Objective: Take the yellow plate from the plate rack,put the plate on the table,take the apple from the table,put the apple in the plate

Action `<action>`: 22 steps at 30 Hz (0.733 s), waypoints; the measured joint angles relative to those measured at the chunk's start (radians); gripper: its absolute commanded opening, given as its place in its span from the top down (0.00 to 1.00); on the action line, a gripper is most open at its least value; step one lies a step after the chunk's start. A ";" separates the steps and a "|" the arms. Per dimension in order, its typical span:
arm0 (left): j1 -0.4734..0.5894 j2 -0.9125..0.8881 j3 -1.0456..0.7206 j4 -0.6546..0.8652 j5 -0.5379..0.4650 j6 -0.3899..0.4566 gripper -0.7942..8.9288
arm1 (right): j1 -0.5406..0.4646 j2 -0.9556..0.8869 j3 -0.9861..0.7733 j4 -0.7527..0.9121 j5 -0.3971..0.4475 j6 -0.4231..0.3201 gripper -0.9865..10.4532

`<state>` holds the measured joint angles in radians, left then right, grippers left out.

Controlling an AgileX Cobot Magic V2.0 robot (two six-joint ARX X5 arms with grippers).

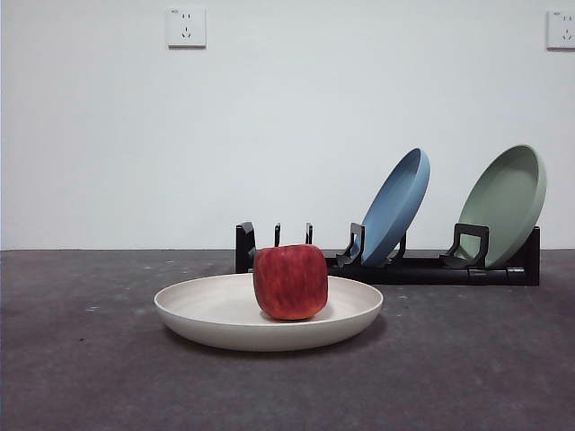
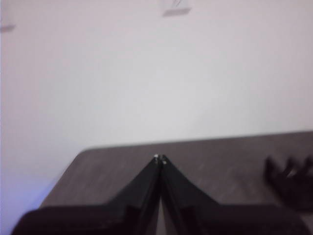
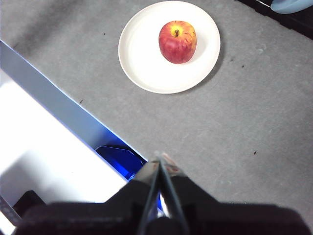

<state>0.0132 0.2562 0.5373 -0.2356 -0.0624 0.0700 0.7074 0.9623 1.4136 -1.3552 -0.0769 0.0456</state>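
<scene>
Sitting squarely in the one yellow plate was the single apple, stem up, the plate flat on the counter just in front of the plate rack. Two plates stood tilted in the rack: one blue plate and one pale green plate. Both arms were well apart from it all, the left end effector closed on nothing, the right end effector closed and empty too.
</scene>
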 measured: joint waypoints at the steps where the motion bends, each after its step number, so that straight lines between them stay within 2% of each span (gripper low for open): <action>1: 0.017 -0.037 -0.053 0.007 0.000 -0.001 0.92 | 0.000 0.000 0.000 0.000 0.000 0.000 0.91; 9: 0.085 -0.238 -0.338 0.022 0.010 -0.066 0.92 | 0.000 0.000 0.000 0.000 0.000 0.000 0.91; 22: 0.097 -0.250 -0.519 0.048 0.013 -0.153 0.92 | 0.000 -0.001 0.000 -0.001 0.000 0.000 0.91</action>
<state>0.1104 0.0063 0.0185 -0.1871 -0.0490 -0.0834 0.7074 0.9615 1.4136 -1.3563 -0.0769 0.0456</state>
